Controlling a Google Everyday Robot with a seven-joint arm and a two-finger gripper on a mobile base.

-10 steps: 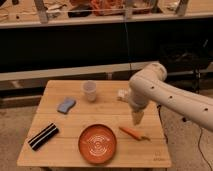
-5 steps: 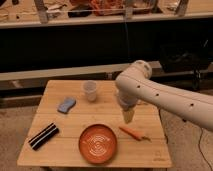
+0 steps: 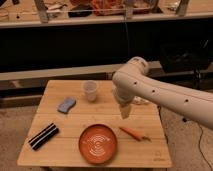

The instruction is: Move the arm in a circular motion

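The arm (image 3: 165, 95) is reaching in from the right edge of the camera view, its thick cream-white tube dotted with small dark holes and sloping up to a rounded joint above the back right part of the counter (image 3: 150, 152); from that joint a short segment is pointing straight down; the hand (image 3: 125, 112), a narrow beige tapered tip, is hanging at its end over the right half of the counter, above the bare wood and touching nothing; whether the hand is wide or narrow cannot be told from here, and it is carrying nothing that shows.

A pale cup (image 3: 90, 91) is standing upright near the back of the counter, left of the arm's downward segment; a blue sponge (image 3: 66, 105) is lying to the left of the cup and a little nearer the front; a black block with light stripes (image 3: 43, 136) is lying slantwise near the front left corner; a round orange-red plate (image 3: 98, 143) with a pale spiral pattern is sitting at the front middle; a carrot (image 3: 134, 134) is lying just to the right of the plate, below and in front of the hand, apart from both.

Behind the counter a dark shelf unit is running across the view, with cluttered things on its top board that are too blurred to name.
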